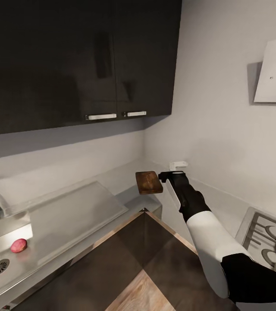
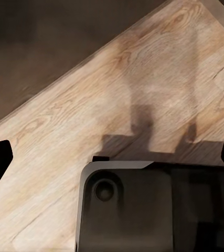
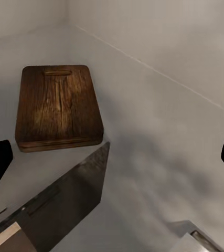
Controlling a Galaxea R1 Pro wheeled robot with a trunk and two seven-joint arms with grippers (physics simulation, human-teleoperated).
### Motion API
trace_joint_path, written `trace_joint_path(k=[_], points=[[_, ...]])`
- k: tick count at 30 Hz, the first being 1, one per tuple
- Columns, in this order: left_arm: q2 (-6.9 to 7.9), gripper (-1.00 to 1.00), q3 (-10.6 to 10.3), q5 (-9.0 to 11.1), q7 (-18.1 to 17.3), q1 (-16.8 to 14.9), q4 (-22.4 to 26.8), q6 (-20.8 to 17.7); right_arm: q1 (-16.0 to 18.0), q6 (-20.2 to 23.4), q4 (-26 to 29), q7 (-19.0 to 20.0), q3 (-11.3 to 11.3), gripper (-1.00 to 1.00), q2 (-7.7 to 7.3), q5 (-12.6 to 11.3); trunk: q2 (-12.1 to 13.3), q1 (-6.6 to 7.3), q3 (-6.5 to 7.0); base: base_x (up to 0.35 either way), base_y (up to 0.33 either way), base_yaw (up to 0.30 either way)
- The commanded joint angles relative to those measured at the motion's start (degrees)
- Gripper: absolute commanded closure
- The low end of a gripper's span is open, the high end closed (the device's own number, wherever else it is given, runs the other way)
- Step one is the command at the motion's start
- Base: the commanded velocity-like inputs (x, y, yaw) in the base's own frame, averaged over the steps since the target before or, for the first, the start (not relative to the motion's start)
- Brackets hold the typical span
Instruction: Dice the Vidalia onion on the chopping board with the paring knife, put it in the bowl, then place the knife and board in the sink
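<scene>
1. Kitchen corner: dark wall cabinets (image 1: 82, 60) hang over a pale tabletop (image 1: 224, 203), with a hob (image 1: 269, 239) near the right arm.
2. Right pincer (image 1: 166, 175) reaches out spread wide, gripping nothing.
3. Chopping board (image 1: 148, 182) lies flat just ahead of it.
4. Onion (image 1: 19, 245) sits in the sink (image 1: 8, 263), far off to its left.
5. Left pincer (image 2: 112, 157), spread, faces wooden floor (image 2: 143, 79).

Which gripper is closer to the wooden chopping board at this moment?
The right. The right gripper is just beside the chopping board in the counter's corner, fingers spread. The left gripper hangs over the wooden floor, away from the board.
</scene>
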State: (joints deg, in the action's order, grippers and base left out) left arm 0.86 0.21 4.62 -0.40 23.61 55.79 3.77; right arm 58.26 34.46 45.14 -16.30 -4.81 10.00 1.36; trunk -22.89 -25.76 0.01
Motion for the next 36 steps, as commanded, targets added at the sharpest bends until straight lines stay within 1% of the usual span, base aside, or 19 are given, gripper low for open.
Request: trace_joint_path(k=[1,13,17,27,36], points=[[0.02,-1.00,0.0,0.5,0.0,0.0,0.0,0.1,0.0,0.4,0.0,-0.2,-0.1,-1.00,0.00,0.1,0.0,-0.02,-0.01,0.000,0.000,0.002],[0.02,-1.00,0.0,0.5,0.0,0.0,-0.4,0.1,0.0,0.3,0.0,-0.2,-0.1,-1.00,0.00,0.1,0.0,-0.02,-0.01,0.008,-0.004,0.000],[0.02,-1.00,0.0,0.5,0.0,0.0,-0.6,0.1,0.0,0.3,0.0,-0.1,-0.1,-1.00,0.00,0.1,0.0,-0.02,-0.01,0.182,-0.088,0.000],[0.02,-1.00,-0.1,0.5,-0.1,0.0,-1.6,0.1,0.0,0.3,0.0,-0.1,-0.2,-1.00,0.00,0.1,0.0,-0.02,-0.01,0.285,-0.103,0.000],[0.02,-1.00,-0.4,0.6,-0.1,0.0,-3.9,0.1,0.0,0.2,0.1,-0.1,-0.2,-1.00,0.00,0.1,0.0,-0.02,-0.01,0.052,-0.018,0.000]])
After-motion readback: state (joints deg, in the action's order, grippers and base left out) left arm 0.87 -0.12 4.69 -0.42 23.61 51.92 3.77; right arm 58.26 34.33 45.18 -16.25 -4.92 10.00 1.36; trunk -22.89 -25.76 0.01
